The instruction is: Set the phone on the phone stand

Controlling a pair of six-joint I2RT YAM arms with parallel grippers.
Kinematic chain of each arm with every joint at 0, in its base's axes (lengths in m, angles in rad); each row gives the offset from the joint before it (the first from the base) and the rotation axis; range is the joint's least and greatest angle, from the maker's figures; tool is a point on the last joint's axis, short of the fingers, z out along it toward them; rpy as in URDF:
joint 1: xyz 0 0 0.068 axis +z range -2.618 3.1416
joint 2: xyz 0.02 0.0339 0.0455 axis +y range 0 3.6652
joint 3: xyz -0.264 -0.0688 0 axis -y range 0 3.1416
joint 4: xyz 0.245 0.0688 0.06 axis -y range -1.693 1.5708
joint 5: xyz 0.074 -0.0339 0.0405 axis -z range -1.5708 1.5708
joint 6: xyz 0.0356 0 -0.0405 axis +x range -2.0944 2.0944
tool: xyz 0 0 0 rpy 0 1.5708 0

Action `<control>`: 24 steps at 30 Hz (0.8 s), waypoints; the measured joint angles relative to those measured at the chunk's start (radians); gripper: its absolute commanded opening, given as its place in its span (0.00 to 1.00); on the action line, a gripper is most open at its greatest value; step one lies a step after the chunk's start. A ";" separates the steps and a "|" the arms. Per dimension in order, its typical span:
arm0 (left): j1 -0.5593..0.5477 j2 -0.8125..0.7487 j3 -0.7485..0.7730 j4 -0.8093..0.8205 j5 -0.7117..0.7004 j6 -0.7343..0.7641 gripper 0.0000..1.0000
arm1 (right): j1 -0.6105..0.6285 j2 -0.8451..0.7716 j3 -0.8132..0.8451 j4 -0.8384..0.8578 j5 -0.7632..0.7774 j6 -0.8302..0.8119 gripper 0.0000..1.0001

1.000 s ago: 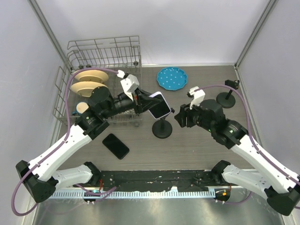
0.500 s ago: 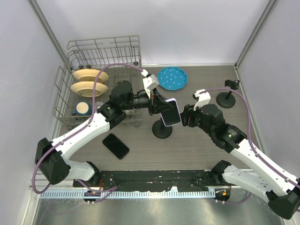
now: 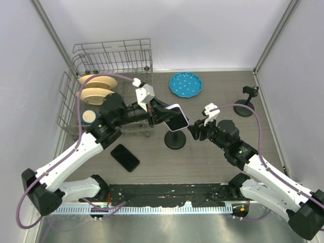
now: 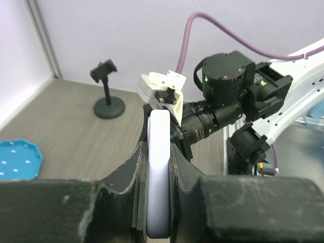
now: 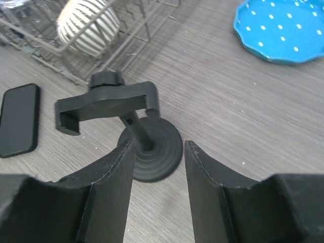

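Observation:
My left gripper (image 3: 161, 114) is shut on a phone with a pale lavender case (image 3: 175, 117) and holds it tilted in the air just above the black phone stand (image 3: 175, 139). In the left wrist view the phone (image 4: 158, 167) stands edge-on between the fingers (image 4: 126, 172). My right gripper (image 3: 195, 130) is open and empty, just right of the stand. In the right wrist view the stand's round base (image 5: 162, 152) shows beyond the right gripper's fingertips, with the empty cradle (image 5: 106, 104) above it.
A second, black phone (image 3: 125, 157) lies flat on the table front left of the stand. A wire dish rack (image 3: 109, 61) with plates stands at the back left. A blue dotted plate (image 3: 185, 84) and another small stand (image 3: 245, 106) are at the back.
The left gripper swung the phone right past the stand, then back a little left above it. The right gripper has moved closer to the stand's base.

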 measured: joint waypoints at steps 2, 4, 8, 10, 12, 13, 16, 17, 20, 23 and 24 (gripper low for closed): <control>0.000 -0.053 -0.013 -0.005 -0.023 0.016 0.00 | 0.000 -0.005 -0.024 0.054 -0.034 -0.026 0.48; 0.000 -0.093 -0.018 -0.005 -0.040 0.032 0.00 | 0.000 -0.002 -0.037 0.101 -0.060 -0.051 0.48; 0.000 -0.122 -0.019 -0.007 -0.050 0.051 0.00 | 0.000 0.015 -0.042 0.172 -0.076 -0.097 0.47; 0.000 -0.123 -0.025 -0.015 -0.053 0.058 0.00 | 0.000 0.021 -0.042 0.200 -0.076 -0.115 0.46; 0.000 -0.123 -0.037 -0.029 -0.056 0.061 0.00 | 0.000 0.025 -0.042 0.216 -0.076 -0.131 0.43; 0.000 -0.123 -0.041 -0.038 -0.056 0.062 0.00 | 0.000 0.029 -0.042 0.223 -0.076 -0.138 0.42; 0.000 -0.123 -0.050 -0.066 -0.058 0.066 0.00 | 0.000 0.047 -0.042 0.230 -0.075 -0.159 0.37; 0.000 -0.123 -0.051 -0.071 -0.058 0.068 0.00 | 0.000 0.053 -0.041 0.229 -0.075 -0.164 0.37; 0.000 -0.127 -0.051 -0.076 -0.060 0.074 0.00 | 0.000 0.061 -0.041 0.227 -0.074 -0.176 0.37; 0.000 -0.132 -0.051 -0.079 -0.060 0.076 0.00 | 0.000 0.061 -0.041 0.230 -0.072 -0.179 0.38; 0.000 -0.134 -0.051 -0.079 -0.060 0.076 0.00 | 0.000 0.062 -0.041 0.230 -0.072 -0.179 0.38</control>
